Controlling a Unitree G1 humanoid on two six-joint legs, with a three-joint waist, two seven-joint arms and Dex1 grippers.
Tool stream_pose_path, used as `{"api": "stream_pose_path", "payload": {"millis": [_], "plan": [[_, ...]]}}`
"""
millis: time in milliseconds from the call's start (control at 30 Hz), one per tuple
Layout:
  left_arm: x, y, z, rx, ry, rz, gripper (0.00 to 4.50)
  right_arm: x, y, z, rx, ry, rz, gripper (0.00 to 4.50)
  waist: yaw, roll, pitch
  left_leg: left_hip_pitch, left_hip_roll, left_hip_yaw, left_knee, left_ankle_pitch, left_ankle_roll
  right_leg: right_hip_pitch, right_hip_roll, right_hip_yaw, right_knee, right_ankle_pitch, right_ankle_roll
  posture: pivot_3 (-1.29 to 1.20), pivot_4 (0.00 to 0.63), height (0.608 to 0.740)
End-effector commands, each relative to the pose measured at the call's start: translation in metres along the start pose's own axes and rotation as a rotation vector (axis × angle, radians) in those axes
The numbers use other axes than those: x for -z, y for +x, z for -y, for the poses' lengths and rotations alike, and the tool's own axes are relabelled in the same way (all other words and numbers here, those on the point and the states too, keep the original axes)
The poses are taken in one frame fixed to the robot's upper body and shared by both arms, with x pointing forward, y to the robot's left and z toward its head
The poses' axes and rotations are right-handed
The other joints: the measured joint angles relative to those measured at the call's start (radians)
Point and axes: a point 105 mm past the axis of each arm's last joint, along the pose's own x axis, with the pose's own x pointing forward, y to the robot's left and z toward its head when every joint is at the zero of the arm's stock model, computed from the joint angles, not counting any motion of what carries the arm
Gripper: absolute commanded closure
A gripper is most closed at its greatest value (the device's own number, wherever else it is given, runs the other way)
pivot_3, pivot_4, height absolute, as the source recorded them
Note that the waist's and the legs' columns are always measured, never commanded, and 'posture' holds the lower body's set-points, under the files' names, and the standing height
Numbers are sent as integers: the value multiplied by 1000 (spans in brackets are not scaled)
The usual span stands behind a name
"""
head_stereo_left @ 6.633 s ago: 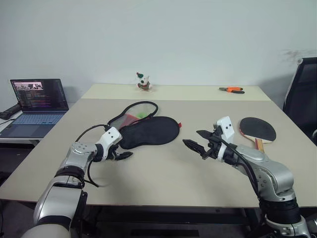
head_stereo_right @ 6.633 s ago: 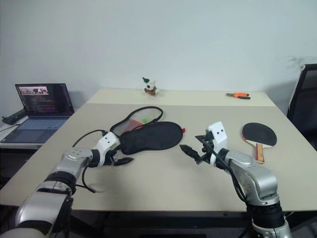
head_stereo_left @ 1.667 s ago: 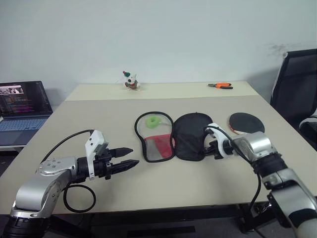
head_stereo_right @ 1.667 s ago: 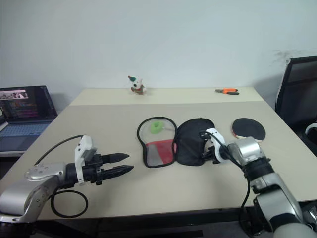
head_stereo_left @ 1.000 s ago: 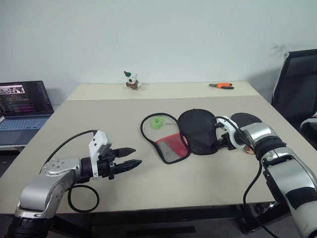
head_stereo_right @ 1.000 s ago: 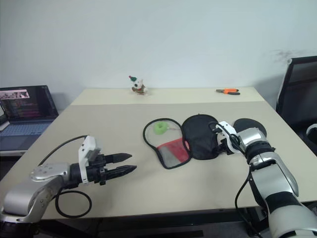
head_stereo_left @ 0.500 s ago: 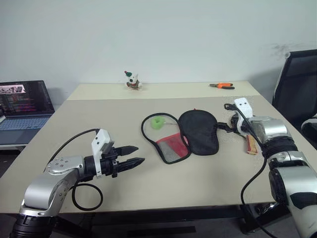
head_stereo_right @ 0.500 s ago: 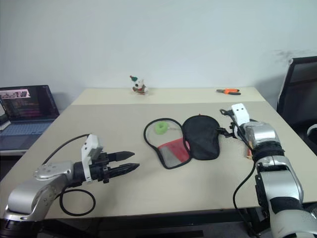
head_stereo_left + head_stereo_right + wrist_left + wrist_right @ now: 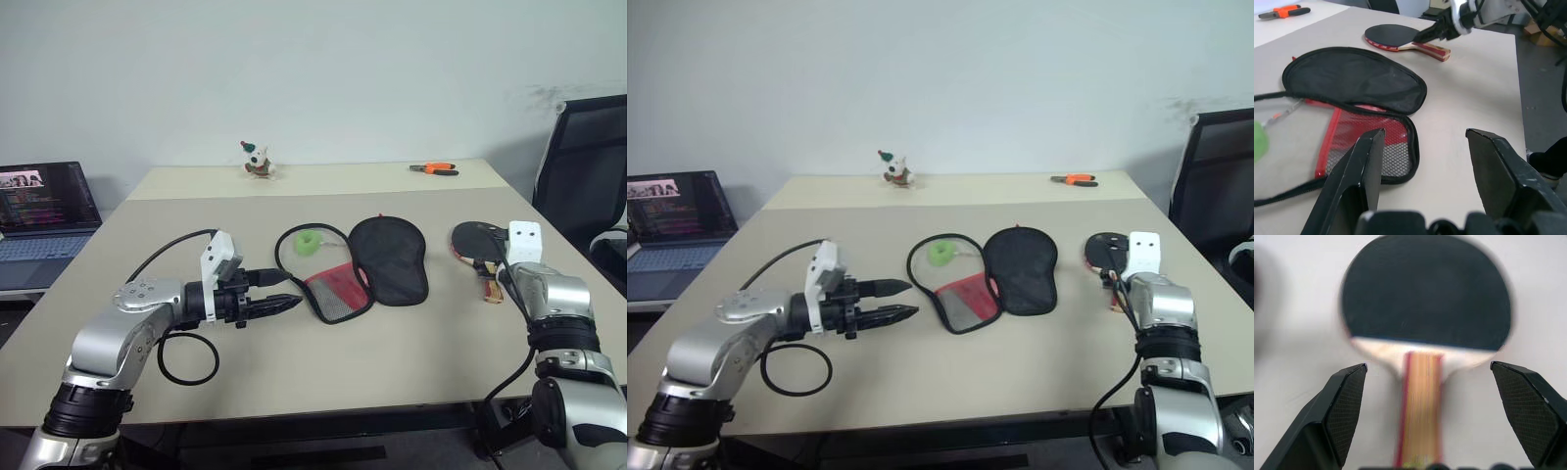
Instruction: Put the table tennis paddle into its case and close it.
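The table tennis paddle is laid flat on the table at the robot's right, its round black rubber face turned up and edged in red, its short light wooden handle pointed back toward the robot. The case is spread open at the table's middle, well apart from the paddle: a black fabric half is laid on the side nearer the paddle, and a half with red panel and mesh pocket is folded out beside it.
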Motion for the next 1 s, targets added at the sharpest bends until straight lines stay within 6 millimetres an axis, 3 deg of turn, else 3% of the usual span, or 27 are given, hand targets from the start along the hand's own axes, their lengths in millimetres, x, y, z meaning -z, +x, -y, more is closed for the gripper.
{"api": "stream_pose_path", "payload": {"millis": [33, 200, 600, 700, 867, 1000], "plan": [[-7, -1, -2, 8, 43, 10, 1623, -2, 2, -1, -8, 27, 1, 52, 3, 0, 0, 0, 0, 0, 0, 0, 0, 0, 0, 0, 0, 0, 0, 0, 150, 740], [-6, -2, -3, 1, 48, 7, 1623, 9, 15, 4, 18, 58, -47, 52, 0, 0, 0, 0, 0, 1, 0, 0, 0, 0, -1, 0, 0, 0, 0, 0, 150, 740], [-11, -6, -2, -12, 47, 32, 1623, 10, 26, 12, 66, 33, -31, 52, 2, 0, 0, 0, 0, 1, 0, 0, 0, 0, 0, 1, 0, 0, 0, 0, 150, 740], [-16, -6, -2, -4, 56, 45, 1623, 12, 27, 12, 73, 42, -34, 605, 2, 0, 0, 0, 0, 1, 1, 0, 0, 1, -1, 1, 0, 0, 0, 0, 150, 740], [-18, -3, -8, -10, 75, 41, 1623, 15, 28, 12, 77, 58, -42, 2397, 2, -2, -1, 1, 0, 1, 1, 0, 0, 1, -1, 1, 0, 0, 0, 0, 150, 740], [-20, 6, -9, -2, 86, 57, 1623, 15, 28, 14, 87, 66, -39, 3361, 2, -4, -2, 2, 0, 2, 2, 0, 0, 2, -1, 2, 0, 2, 2, 0, 150, 740]]}}
